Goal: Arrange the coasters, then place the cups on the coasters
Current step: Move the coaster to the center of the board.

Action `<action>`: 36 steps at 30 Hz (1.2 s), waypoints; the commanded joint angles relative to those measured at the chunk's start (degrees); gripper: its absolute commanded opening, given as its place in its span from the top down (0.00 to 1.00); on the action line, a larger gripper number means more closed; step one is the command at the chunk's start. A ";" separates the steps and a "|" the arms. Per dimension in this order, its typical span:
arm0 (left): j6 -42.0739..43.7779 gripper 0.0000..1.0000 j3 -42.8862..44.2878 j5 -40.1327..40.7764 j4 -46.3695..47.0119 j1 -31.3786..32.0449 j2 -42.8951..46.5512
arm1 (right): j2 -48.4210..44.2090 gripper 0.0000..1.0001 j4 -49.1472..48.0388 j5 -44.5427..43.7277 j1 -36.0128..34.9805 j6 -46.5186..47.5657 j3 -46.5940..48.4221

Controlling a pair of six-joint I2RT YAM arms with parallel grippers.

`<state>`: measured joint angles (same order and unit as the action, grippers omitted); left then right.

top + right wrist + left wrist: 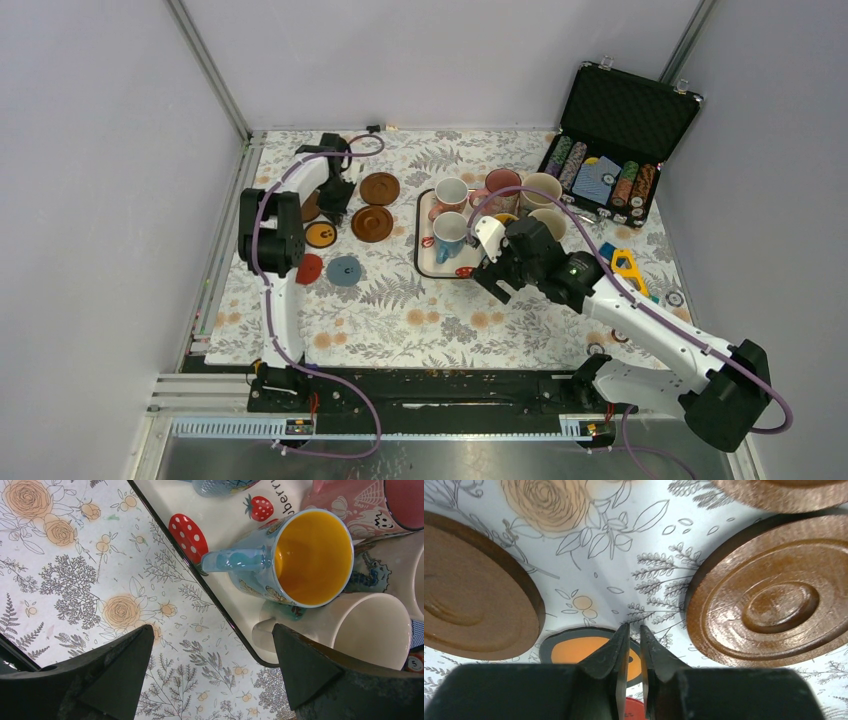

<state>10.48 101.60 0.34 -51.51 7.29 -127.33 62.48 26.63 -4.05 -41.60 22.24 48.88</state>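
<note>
Three dark brown coasters lie around my left gripper (634,627): one to the right (774,595), one to the left (469,595), one at the top edge (784,490). The jaws are almost together with only a thin slit and hold nothing. They hover above the black coaster with the orange centre (574,650), and the red coaster (634,710) peeks out below. The grey-blue coaster (343,270) lies beside the red one (309,268). My right gripper (212,635) stands open over the tray's near corner (220,615). In the tray are the blue cup with yellow inside (300,555), a cream cup (370,630) and the pink cup (380,505).
The tray (423,250) also holds a white cup with a pink handle (451,192), a white-and-blue cup (450,235) and a second cream cup (541,188). An open black case of poker chips (615,150) stands at the back right. A yellow tool (628,268) lies right of the tray.
</note>
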 commanded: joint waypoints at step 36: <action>-0.84 0.89 -13.12 -1.03 6.70 -4.74 10.04 | -1.69 0.03 -1.64 -1.74 0.42 0.15 0.00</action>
<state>10.07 87.74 -1.06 -46.30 2.61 -117.84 60.31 26.41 -4.10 -41.60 22.24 48.88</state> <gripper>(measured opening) 0.114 0.971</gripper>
